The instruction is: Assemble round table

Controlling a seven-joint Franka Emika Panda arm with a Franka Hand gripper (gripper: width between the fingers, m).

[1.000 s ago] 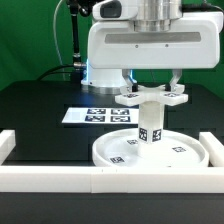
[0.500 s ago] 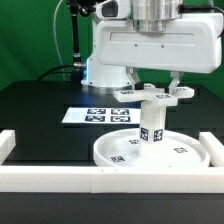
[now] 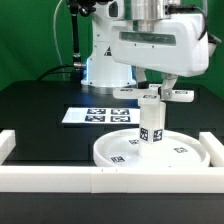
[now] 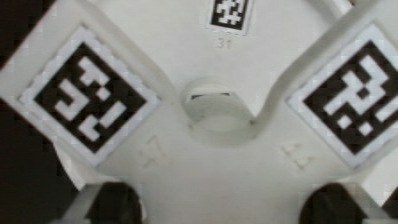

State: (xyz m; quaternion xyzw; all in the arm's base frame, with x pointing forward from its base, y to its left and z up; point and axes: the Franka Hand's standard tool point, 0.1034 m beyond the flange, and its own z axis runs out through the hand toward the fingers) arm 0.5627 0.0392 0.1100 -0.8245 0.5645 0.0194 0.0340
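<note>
The round table's parts are white plastic, each carrying small black-and-white tags. The large rimmed disc point(image 3: 190, 153) lies flat on the black counter point(image 3: 40, 105), just behind the front white rail point(image 3: 60, 178), with several tags on its floor. The short cylindrical post point(image 3: 150, 122) stands upright from the disc's middle and shows tags on its lower side. The flat cross-shaped piece point(image 3: 160, 94) sits level on top of the post, its arms reaching out to either side.

The end effector point(image 3: 155, 86) comes down from directly above. Its two fingers stand on opposite sides of the cross-shaped piece and are clamped on it.

Only the exterior view shows the whole stack of disc, post and cross. It also shows the marker board point(image 3: 95, 115) lying flat behind the disc toward the exterior view's left, and the arm's white body above.

The wrist view shows only part of the stack. The cross-shaped piece fills most of it from close above. Two large diamond-set tags point(image 4: 86, 92) sit on neighbouring arms, and a third tag point(image 4: 233, 12) is partly out of frame. The post's rounded side shows in the notch between two arms. The dark fingertips point(image 4: 116, 205) flank one arm of the piece. The post and disc are partly hidden beneath it.
</note>
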